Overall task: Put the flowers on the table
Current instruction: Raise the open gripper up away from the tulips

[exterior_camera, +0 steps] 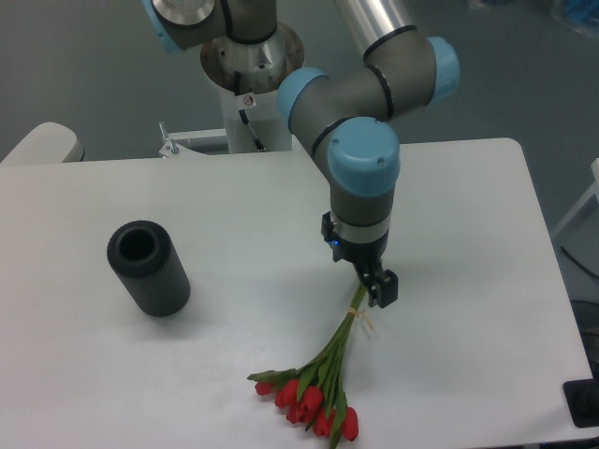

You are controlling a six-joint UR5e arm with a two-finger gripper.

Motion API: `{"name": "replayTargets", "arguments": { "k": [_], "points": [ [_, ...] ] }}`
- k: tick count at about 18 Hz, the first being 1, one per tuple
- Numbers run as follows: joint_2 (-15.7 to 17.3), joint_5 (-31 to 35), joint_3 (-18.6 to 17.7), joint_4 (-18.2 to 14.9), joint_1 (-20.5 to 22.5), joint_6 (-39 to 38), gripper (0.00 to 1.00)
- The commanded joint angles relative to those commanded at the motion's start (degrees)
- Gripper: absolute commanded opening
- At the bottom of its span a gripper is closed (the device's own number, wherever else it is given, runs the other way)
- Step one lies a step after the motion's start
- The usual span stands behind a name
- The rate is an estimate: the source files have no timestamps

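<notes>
Red flowers [316, 393] flat on table [468, 234], stems toward gripper [382, 288]

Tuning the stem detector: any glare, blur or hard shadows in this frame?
Fixed camera: soft overall focus, flat even light; white smooth tabletop is bright with no hard glare; only faint shadows beside the dark grey cylinder and under the red tulip bunch; black fingers hide the stem tips.

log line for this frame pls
flowers: lying on table | claw: over stem ends, grip unclear | black cylinder: standing left, untouched
</notes>
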Motion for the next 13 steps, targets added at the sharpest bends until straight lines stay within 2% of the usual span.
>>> {"name": "replayTargets", "arguments": {
  "k": [13],
  "points": [
    [0.0,-0.1,-0.5,0.1,1.6,2.5,1.00]
  ]
}}
